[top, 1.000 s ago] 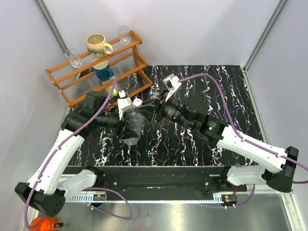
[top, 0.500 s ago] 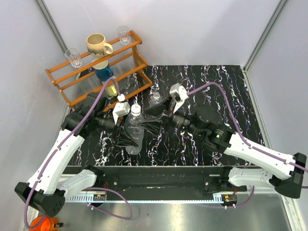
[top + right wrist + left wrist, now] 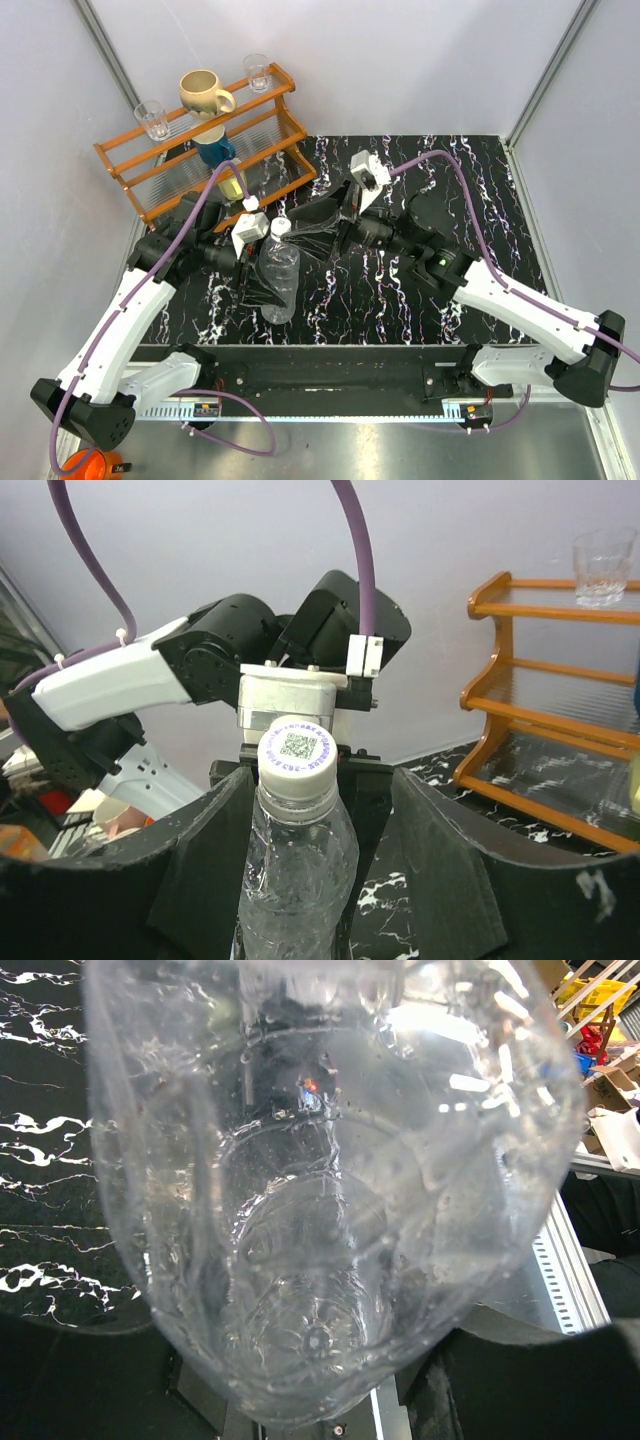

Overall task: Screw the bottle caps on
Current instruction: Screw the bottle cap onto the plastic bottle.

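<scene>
A clear ribbed bottle [image 3: 278, 278] is held off the black marbled table [image 3: 480, 190] by my left gripper [image 3: 258, 282], which is shut on its body. A white cap [image 3: 281, 228] sits on its neck. In the left wrist view the bottle [image 3: 330, 1160] fills the frame, with my left gripper [image 3: 320, 1385] around it. In the right wrist view the cap [image 3: 296, 748] and bottle [image 3: 300, 870] stand between the wide-apart fingers [image 3: 205, 860] of my open right gripper [image 3: 322, 780], close to the left one. My right gripper [image 3: 326, 232] is beside the bottle's neck. A second bottle and cap are not clearly seen.
An orange wooden rack [image 3: 262, 135] stands at the back left with two drinking glasses [image 3: 152, 120], a cream mug [image 3: 203, 95] and a blue cup [image 3: 213, 150]. The rack [image 3: 560, 730] also shows in the right wrist view. Grey walls enclose the table.
My left gripper still holds the bottle so its body points toward the near edge. My right gripper has drawn back a little to the right and stays by the neck.
</scene>
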